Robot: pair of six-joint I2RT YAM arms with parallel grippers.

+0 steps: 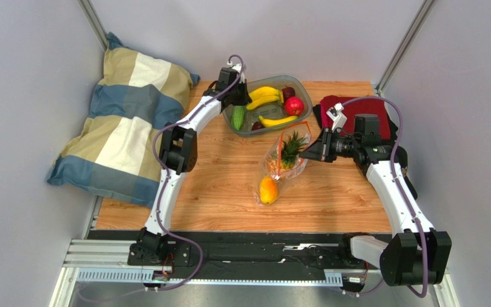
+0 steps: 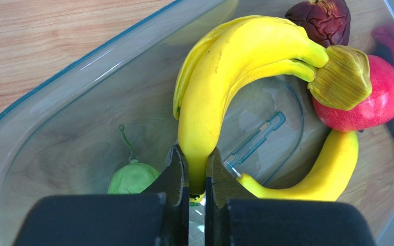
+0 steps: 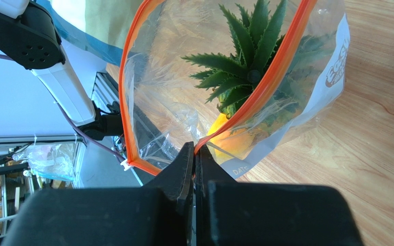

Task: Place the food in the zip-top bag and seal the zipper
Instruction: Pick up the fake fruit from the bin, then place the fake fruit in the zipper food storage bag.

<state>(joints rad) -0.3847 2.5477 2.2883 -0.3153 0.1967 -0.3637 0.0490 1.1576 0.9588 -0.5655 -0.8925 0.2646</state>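
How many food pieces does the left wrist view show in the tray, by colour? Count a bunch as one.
Yellow: 2, banana bunch, single banana
Green: 1, cucumber
Red: 1, red fruit
Purple: 1, purple fruit
Total: 5

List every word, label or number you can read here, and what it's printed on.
"DATe": on the white label of the zip-top bag, right wrist view.
Orange logo on the same label: turned sideways and curved, not readable.
No other text can be made out in any view.
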